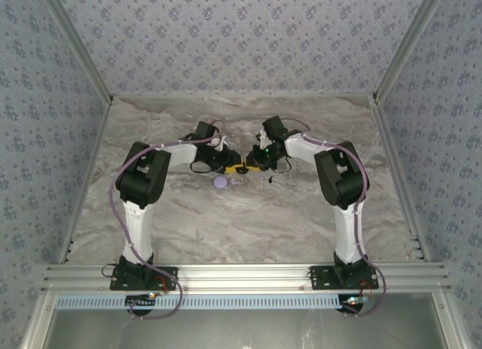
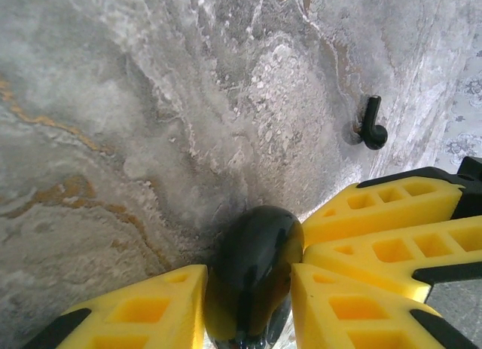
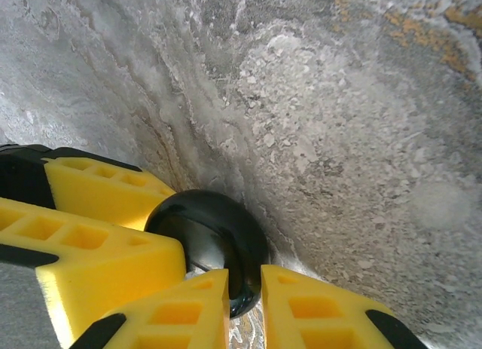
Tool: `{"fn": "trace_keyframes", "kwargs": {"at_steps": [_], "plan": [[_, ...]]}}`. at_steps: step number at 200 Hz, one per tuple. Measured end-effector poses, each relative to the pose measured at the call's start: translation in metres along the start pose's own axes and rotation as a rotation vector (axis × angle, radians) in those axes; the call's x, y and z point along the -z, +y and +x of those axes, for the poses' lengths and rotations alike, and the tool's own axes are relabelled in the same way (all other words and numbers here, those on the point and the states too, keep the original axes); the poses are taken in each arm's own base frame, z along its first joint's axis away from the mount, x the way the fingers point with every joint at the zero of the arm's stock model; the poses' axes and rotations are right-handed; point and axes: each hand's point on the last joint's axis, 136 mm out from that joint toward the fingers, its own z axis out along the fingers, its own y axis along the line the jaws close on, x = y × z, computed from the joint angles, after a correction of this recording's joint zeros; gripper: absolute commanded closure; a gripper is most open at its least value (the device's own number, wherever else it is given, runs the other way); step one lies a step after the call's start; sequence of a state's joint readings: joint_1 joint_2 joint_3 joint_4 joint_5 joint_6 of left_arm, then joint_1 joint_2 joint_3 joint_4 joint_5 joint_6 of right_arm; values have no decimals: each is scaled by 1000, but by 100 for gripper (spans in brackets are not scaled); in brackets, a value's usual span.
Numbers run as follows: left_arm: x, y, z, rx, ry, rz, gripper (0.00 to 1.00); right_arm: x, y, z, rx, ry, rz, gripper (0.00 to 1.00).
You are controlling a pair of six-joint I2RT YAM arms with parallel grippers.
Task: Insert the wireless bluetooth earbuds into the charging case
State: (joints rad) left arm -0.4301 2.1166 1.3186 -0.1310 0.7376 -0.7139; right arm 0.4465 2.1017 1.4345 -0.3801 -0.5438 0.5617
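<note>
A lavender round disc (image 1: 220, 182) lies on the marble table just in front of the two grippers. One black earbud (image 2: 371, 124) rests on the table beyond the fingers and shows as a dark speck (image 1: 267, 180) in the top view. A small pale bit (image 1: 238, 182) lies beside the disc. My left gripper (image 2: 248, 283) is shut on a glossy black round object (image 2: 256, 243), with a finger on each side. My right gripper (image 3: 245, 280) pinches the rim of that same black object (image 3: 215, 228). The two grippers meet tip to tip at mid-table (image 1: 241, 166).
The right gripper's yellow fingers (image 2: 376, 221) crowd in from the right in the left wrist view. The left gripper's fingers (image 3: 98, 189) sit at the left in the right wrist view. Aluminium frame rails (image 1: 241, 273) border the table, with patterned walls around it.
</note>
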Motion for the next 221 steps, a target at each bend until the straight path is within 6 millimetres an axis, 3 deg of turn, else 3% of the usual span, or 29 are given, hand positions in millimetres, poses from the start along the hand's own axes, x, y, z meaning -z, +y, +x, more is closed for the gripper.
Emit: {"fn": "trace_keyframes", "kwargs": {"at_steps": [48, 81, 146, 180, 221], "plan": [[-1, -1, 0, -3, -1, 6, 69, 0, 0, -1, 3, -4, -2, 79], [-1, -2, 0, -8, -4, 13, 81, 0, -2, -2, -1, -6, 0, 78], [10, -2, 3, -28, -41, -23, 82, 9, -13, 6, -23, -14, 8, 66], [27, -19, 3, -64, -80, -6, 80, 42, -9, -3, -8, -80, -28, 61], [64, -74, -6, -187, -179, 95, 77, 99, 14, -18, 72, -205, -171, 55]]}}
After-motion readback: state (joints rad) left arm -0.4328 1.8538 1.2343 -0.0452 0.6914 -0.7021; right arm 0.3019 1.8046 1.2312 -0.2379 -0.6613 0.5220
